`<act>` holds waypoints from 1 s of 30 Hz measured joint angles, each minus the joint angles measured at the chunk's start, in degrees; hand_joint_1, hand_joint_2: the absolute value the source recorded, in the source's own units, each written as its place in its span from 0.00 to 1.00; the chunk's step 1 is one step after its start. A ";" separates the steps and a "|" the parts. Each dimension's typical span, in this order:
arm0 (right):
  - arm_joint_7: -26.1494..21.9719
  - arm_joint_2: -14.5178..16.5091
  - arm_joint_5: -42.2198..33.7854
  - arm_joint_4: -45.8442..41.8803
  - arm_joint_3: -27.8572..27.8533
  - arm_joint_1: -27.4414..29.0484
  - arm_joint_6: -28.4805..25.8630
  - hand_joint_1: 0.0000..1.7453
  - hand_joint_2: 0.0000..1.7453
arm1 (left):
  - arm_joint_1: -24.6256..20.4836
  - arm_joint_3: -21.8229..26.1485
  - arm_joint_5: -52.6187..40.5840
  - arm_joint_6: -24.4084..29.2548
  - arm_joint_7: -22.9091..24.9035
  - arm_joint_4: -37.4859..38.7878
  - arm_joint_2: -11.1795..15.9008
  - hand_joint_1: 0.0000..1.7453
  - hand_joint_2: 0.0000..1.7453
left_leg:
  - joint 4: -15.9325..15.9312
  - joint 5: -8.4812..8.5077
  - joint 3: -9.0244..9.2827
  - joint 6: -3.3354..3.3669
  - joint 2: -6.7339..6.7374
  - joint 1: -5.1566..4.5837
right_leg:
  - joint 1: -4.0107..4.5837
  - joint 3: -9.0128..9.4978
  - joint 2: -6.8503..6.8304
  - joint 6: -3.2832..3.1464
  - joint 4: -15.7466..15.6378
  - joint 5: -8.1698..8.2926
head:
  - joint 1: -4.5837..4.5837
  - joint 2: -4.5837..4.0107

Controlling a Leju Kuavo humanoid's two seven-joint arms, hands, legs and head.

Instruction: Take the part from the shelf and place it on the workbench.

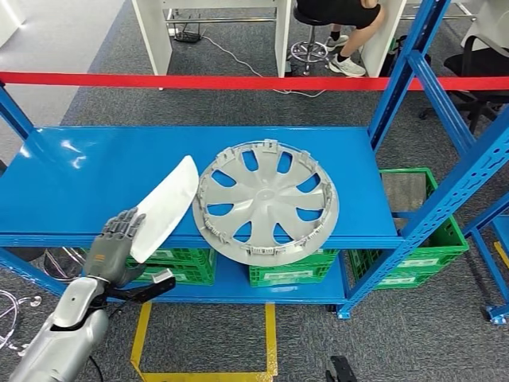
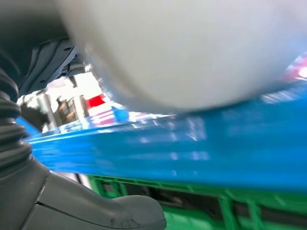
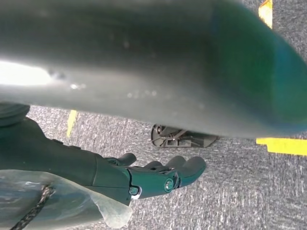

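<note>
L hand [image 1: 118, 243] grips the long white part [image 1: 165, 206] at the shelf's [image 1: 78, 179] front edge; R hand [image 3: 159, 175] hangs over carpet, fingers nearly straight, close together, holding nothing.

Head view: part is a smooth, curved white plastic strip lying on the blue metal shelf top, its lower end in the L hand, upper end at about 9 o'clock of the grey spoked hubcap [image 1: 267, 201], just beside its rim. Hubcap has clips round the edge. Green slatted crates [image 1: 414, 263] sit on the tier below. L wrist view: blurred; pale part [image 2: 188, 48] fills the frame close-up above the blue shelf [image 2: 217, 148]. R wrist view: grey speckled carpet [image 3: 235, 191], yellow floor tape [image 3: 282, 146].
</note>
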 joint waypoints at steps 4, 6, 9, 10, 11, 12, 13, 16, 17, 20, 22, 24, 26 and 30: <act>0.06 0.15 0.32 0.00 0.00 -0.05 0.09 0.00 0.00 | -0.49 -3.14 -1.72 0.23 0.57 2.05 -1.00 0.00 1.00 | 0.00 0.00 0.00 0.00 0.00 -0.01 | 0.00 0.00 0.01 0.00 0.00 0.00 | 0.00 0.00; 0.07 0.20 0.40 0.00 0.00 -0.05 0.13 0.00 0.00 | -0.76 -4.06 -2.01 0.30 0.62 2.77 -1.32 0.00 1.00 | 0.00 0.00 0.00 0.00 0.00 -0.01 | 0.00 0.00 0.01 0.00 0.00 0.00 | 0.00 0.00; 0.07 0.28 0.59 0.00 0.00 -0.04 0.15 0.00 0.00 | -1.32 -5.74 -2.87 0.32 0.64 3.79 -1.67 0.00 1.00 | 0.00 0.00 0.00 0.00 0.00 -0.01 | 0.01 0.00 0.00 0.00 0.00 0.00 | -0.01 0.00; 0.07 0.31 0.66 0.00 0.00 -0.04 0.15 0.00 0.00 | -1.49 -6.43 -3.16 0.40 0.64 4.12 -1.82 0.00 1.00 | 0.00 0.00 0.00 0.00 0.00 -0.01 | 0.01 0.00 -0.01 0.00 0.00 0.00 | -0.01 0.00; 0.07 0.33 0.73 0.00 0.00 -0.04 0.16 0.00 0.00 | -1.65 -7.09 -3.39 0.50 0.64 4.43 -2.01 0.00 1.00 | 0.00 0.00 0.01 0.00 0.00 -0.01 | 0.01 0.01 -0.03 0.00 0.00 0.00 | -0.01 0.00; 0.07 0.36 0.80 0.00 0.00 -0.04 0.16 0.00 0.00 | -1.82 -7.78 -3.52 0.61 0.63 4.73 -2.22 0.00 1.00 | 0.00 0.00 0.01 0.00 0.00 -0.01 | 0.01 0.02 -0.04 0.00 0.00 0.00 | 0.00 0.00; 0.07 0.37 0.85 0.00 0.00 -0.04 0.16 0.00 0.00 | -1.97 -8.38 -3.56 0.70 0.63 4.97 -2.42 0.02 1.00 | 0.00 0.00 0.01 0.00 0.00 -0.01 | 0.02 0.03 -0.04 0.00 0.00 0.00 | 0.00 0.00; 0.07 0.40 0.93 0.00 0.00 -0.02 0.16 0.00 0.00 | -2.34 -9.88 -3.73 0.87 0.57 5.64 -2.89 0.77 1.00 | 0.00 0.00 0.01 0.00 0.00 -0.01 | 0.01 0.04 -0.03 0.00 0.00 0.00 | -0.01 0.00; 0.07 0.40 0.97 0.00 0.00 -0.01 0.16 0.00 0.00 | -2.40 -10.34 -3.87 1.06 0.56 5.87 -2.98 1.00 1.00 | 0.00 0.00 0.01 0.00 0.00 -0.01 | 0.01 0.04 -0.03 0.00 0.00 0.00 | -0.01 0.00; 0.07 0.42 1.12 0.00 0.00 -0.01 0.18 0.00 0.00 | -2.50 -11.42 -4.08 1.92 0.55 6.45 -3.05 1.00 1.00 | 0.00 0.00 0.00 0.00 0.00 -0.01 | 0.01 0.04 -0.03 0.00 0.00 0.00 | 0.00 0.00; 0.07 0.42 1.22 0.00 0.00 0.00 0.18 0.00 0.00 | -2.66 -11.86 -3.85 2.52 0.55 6.71 -3.02 1.00 1.00 | 0.00 0.00 0.01 0.00 0.00 -0.01 | 0.00 0.04 -0.03 0.00 0.00 0.00 | 0.00 0.00; 0.07 0.42 1.32 0.00 0.00 0.00 0.18 0.00 0.00 | -2.94 -12.25 -3.61 2.89 0.55 6.89 -2.98 1.00 1.00 | 0.00 0.00 0.01 0.00 0.00 -0.01 | 0.01 0.05 -0.04 0.00 0.00 0.00 | -0.01 0.00; 0.07 0.42 1.38 0.00 0.00 0.01 0.18 0.00 0.00 | -3.23 -12.40 -3.52 2.93 0.55 6.97 -2.97 1.00 1.00 | 0.00 0.00 0.02 0.00 -0.01 -0.01 | 0.01 0.06 -0.03 0.00 0.00 0.00 | -0.01 0.00; 0.07 0.42 1.39 0.00 0.00 0.02 0.18 0.00 0.00 | -3.71 -12.48 -3.51 3.04 0.48 7.01 -2.97 1.00 1.00 | 0.00 0.00 0.07 0.00 -0.01 -0.01 | 0.01 0.11 -0.05 0.00 0.00 0.00 | -0.01 0.00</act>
